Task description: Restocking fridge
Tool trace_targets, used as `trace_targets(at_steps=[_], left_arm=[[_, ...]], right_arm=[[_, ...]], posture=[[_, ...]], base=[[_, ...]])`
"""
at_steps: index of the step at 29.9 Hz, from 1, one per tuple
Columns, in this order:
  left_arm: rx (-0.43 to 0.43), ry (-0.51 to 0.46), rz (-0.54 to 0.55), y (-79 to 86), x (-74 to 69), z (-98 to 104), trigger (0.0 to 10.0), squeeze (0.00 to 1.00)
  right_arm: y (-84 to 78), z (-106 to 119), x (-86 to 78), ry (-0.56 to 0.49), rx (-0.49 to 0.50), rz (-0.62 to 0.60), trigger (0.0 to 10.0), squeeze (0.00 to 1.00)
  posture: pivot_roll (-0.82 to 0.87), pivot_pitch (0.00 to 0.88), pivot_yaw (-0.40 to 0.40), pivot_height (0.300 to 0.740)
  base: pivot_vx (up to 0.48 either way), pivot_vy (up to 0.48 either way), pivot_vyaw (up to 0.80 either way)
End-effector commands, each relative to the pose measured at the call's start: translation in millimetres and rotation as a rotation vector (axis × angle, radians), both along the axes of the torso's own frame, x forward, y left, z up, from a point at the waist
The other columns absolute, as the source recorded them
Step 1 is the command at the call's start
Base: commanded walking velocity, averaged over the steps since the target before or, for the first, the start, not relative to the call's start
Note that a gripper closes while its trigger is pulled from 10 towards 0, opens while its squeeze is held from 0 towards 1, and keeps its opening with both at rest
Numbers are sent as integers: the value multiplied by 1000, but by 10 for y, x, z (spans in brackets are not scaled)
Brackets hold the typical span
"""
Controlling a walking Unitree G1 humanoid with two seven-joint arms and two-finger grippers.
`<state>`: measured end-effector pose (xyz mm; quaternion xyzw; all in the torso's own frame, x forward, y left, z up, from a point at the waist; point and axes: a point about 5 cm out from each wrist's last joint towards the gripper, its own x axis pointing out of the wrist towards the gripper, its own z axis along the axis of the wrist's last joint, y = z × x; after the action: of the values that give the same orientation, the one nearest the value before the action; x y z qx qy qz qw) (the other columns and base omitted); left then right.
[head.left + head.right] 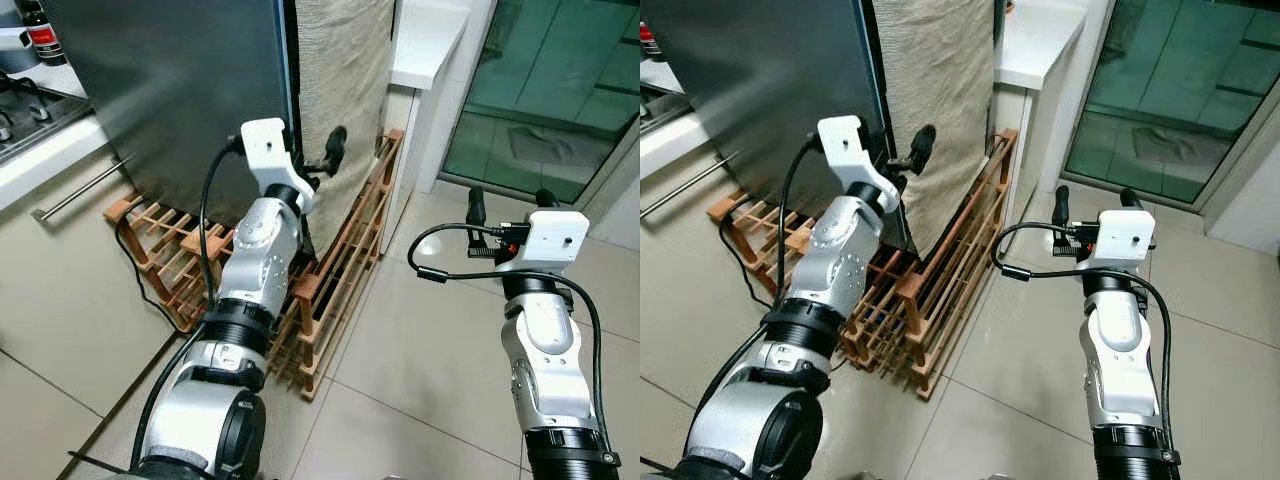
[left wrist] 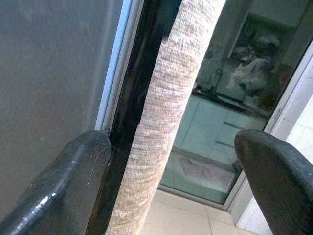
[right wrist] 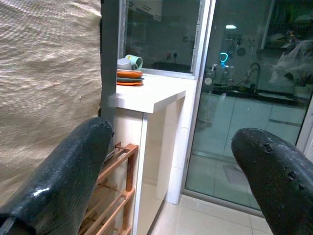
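Observation:
The fridge has a dark grey door [image 1: 170, 90], and a beige woven cloth [image 1: 340, 70] covers its side. My left gripper [image 1: 316, 162] is raised at the door's front corner and is open. In the left wrist view one finger [image 2: 68, 181] lies against the grey door beside the black seam, and the other finger [image 2: 279, 181] stands clear past the cloth [image 2: 166, 122]. My right gripper [image 1: 510, 203] is open and empty, held over the floor tiles to the right of the fridge. It faces the cloth-covered side [image 3: 44, 73] and a white counter [image 3: 151, 95].
A slatted wooden rack [image 1: 335, 270] lies on the floor along the fridge's base, with a black cable [image 1: 135, 265] beside it. The white counter [image 1: 425, 40] holds stacked dishes [image 3: 129, 73]. A glass sliding door [image 1: 550, 90] stands at the right. A stove and drawer handle [image 1: 75, 195] are at the left.

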<state>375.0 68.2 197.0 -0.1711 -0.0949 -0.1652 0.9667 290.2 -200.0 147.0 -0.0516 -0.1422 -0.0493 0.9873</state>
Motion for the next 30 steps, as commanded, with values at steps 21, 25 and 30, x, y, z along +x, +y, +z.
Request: trace_targets(at_steps=[21, 25, 30], left_arm=[[-30, 7, -248, -679, 28, 202, 10000, 0], [-100, -37, -411, -867, -81, 275, 10000, 0], [-139, -75, -592, -1037, -218, 316, 10000, 0]], right_arm=[[30, -31, -29, 6, 12, -11, 10000, 0], [20, -33, -37, 9, 9, -16, 10000, 0], [13, -38, -36, 12, 10, -18, 10000, 0]], posture=[[-176, 0, 64, 740], [-181, 0, 66, 740], [-184, 0, 64, 740]], base=[[0, 0, 0], [0, 0, 0], [0, 0, 0]])
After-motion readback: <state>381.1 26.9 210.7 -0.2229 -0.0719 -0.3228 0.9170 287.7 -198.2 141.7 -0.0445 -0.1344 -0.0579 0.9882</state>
